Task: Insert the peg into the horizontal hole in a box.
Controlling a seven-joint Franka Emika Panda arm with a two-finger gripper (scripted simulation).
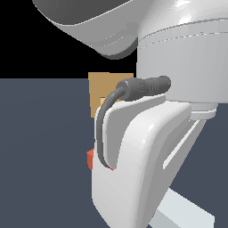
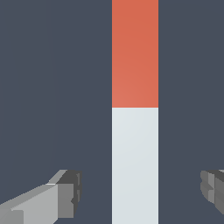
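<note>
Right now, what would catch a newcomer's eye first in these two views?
In the exterior view, the white arm fills the foreground, hiding most of the tan box behind it. In the wrist view, the peg runs between the open gripper fingers, its red-orange end pointing away and both fingers clear of it.

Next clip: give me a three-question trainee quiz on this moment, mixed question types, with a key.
1. True or false: the hand is closed on the peg.
2. In the wrist view, which part of the peg lies between the fingers? A) red-orange B) pale grey-white
3. In the exterior view, what largely hides the box?

Key:
1. False; both fingers stand apart from the peg.
2. B
3. The robot arm in front of it; only a corner of the hole is visible.
</note>
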